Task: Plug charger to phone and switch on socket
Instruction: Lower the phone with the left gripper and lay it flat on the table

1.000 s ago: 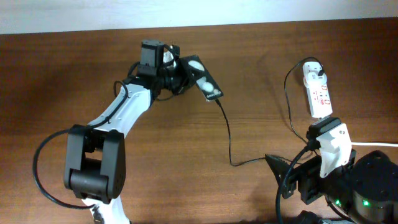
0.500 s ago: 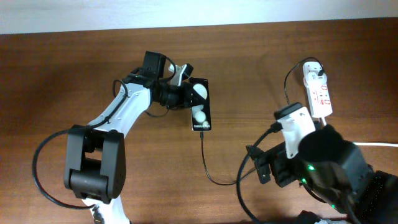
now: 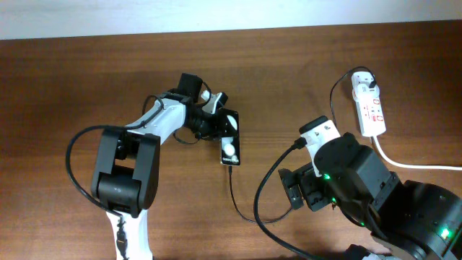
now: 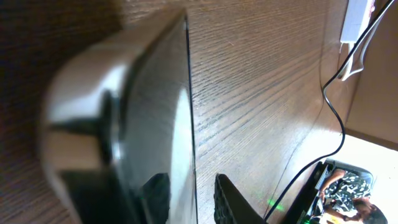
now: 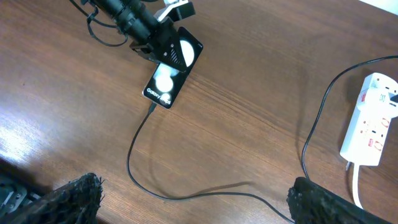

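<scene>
The black phone [image 3: 229,145] lies screen up on the table, also in the right wrist view [image 5: 169,73]. In the left wrist view its glossy edge [image 4: 180,124] fills much of the frame's left half. The thin black charger cable [image 3: 242,206] runs from the phone's lower end, loops under the right arm and rises to its white plug head [image 3: 364,78] in the white socket [image 3: 370,110]. My left gripper [image 3: 214,121] is at the phone's upper end. One finger [image 4: 227,202] stands a little off the screen, so it looks open. My right gripper [image 5: 199,202] is wide open and empty above the cable loop [image 5: 134,158].
The socket's thick white cord [image 3: 415,165] runs off to the right. The socket also shows at the right edge of the right wrist view [image 5: 372,121]. Bare wooden table lies left of the phone and between the phone and the socket.
The left gripper carried the phone down from a raised, tilted pose to flat on the table, nearer the front. The right arm moved left over the cable loop.
</scene>
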